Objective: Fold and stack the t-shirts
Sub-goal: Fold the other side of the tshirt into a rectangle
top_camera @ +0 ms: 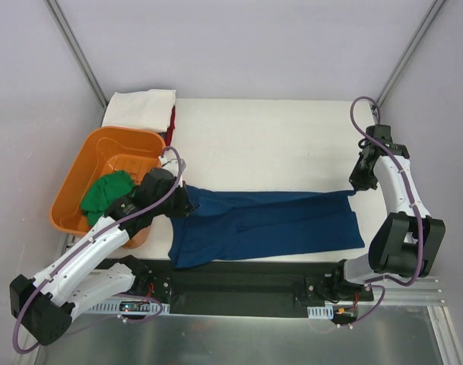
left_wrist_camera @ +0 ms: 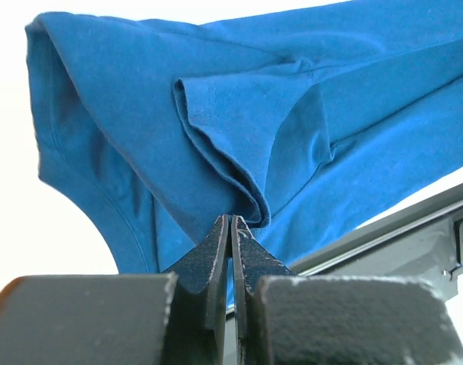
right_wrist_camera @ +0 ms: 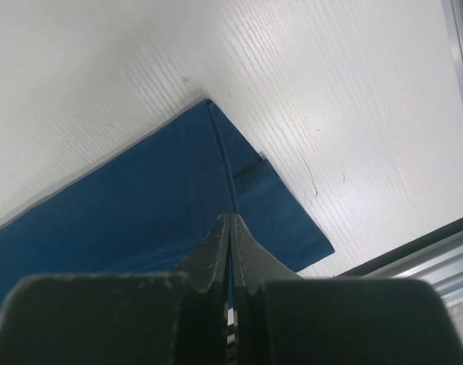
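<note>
The navy blue t-shirt [top_camera: 269, 226] lies stretched across the near half of the table, folded lengthwise. My left gripper [top_camera: 187, 199] is shut on its left end; in the left wrist view the gripper [left_wrist_camera: 231, 222] pinches bunched folds of the shirt [left_wrist_camera: 239, 122]. My right gripper [top_camera: 354, 188] is shut on the shirt's far right corner; in the right wrist view the gripper [right_wrist_camera: 229, 220] holds a thin hem of the shirt [right_wrist_camera: 140, 205]. A green t-shirt [top_camera: 106, 192] lies in the tub. A folded white t-shirt [top_camera: 142, 108] lies at the back left on a red one [top_camera: 172, 122].
The orange plastic tub [top_camera: 87, 163] stands at the left edge of the white table [top_camera: 277, 144]. A black rail [top_camera: 246, 277] runs along the near edge.
</note>
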You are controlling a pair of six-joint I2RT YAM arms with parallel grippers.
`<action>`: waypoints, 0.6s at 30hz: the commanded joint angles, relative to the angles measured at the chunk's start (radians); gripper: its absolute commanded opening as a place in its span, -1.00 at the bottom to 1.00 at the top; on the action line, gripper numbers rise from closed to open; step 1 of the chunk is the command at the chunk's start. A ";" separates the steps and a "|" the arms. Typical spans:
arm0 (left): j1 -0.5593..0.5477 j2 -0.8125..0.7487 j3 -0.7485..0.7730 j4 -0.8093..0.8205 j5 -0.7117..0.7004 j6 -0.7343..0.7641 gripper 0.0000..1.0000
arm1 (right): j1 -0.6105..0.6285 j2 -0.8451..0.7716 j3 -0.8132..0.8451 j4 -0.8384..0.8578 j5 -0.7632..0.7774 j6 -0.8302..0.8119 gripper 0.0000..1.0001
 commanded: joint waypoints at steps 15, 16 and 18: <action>-0.006 -0.161 -0.069 -0.155 0.050 -0.162 -1.00 | -0.031 0.042 0.027 -0.020 0.004 -0.012 -0.99; -0.006 -0.161 -0.078 -0.158 0.059 -0.168 -1.00 | -0.031 0.047 0.024 -0.020 0.006 -0.012 -0.99; -0.006 -0.166 -0.108 -0.167 0.075 -0.187 -1.00 | -0.031 0.061 0.009 -0.018 0.015 -0.009 -0.99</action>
